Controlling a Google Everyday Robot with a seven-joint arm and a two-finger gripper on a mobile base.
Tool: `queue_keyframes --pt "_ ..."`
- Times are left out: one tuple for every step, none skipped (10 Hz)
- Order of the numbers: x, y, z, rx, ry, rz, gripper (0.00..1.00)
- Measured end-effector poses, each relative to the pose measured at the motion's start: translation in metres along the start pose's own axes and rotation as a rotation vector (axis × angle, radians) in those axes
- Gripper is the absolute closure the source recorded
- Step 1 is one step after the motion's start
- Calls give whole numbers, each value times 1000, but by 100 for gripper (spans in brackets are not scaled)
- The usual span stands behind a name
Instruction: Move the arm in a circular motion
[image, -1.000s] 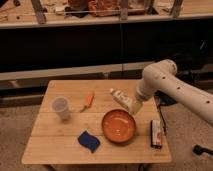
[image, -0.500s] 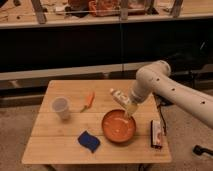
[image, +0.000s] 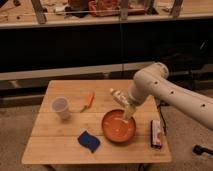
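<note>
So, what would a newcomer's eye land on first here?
The big white arm reaching in from the right, its gripper hanging over the orange bowl in the middle of the wooden table. After that, the white cup at the left and the blue sponge near the front edge.

Jaws high over bowl (image: 112, 134); cup (image: 61, 107), carrot (image: 89, 100), sponge (image: 88, 140) nearby, bare tabletop (image: 55, 137) between.

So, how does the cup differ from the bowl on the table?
The cup is pale and tall; the bowl is orange, wide and shallow. The cup stands at the left side; the gripper of the arm hangs over the bowl's far rim. Both stand upright on the table.
</note>
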Motion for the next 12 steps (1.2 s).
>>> queue_keyframes --pt "-3 4 0 -1 0 -8 20" --pt "-6 8 0 -1 0 -11 20" --pt "-11 12 0 -2 -1 -17 20" --pt "-16 14 1 -1 -3 -24 20" --pt "-16 15 0 1 -4 -22 20" --pt "-20 14 1 3 -3 -23 20" --pt "-31 14 3 4 -4 -29 20" --pt "-40 16 4 4 -6 -32 20" --pt "-44 16 5 7 -6 -27 20" --pt "-49 16 6 15 -6 -28 20" --pt "-52 18 6 15 -9 -28 20" --pt "-56 17 8 14 -13 -15 20"
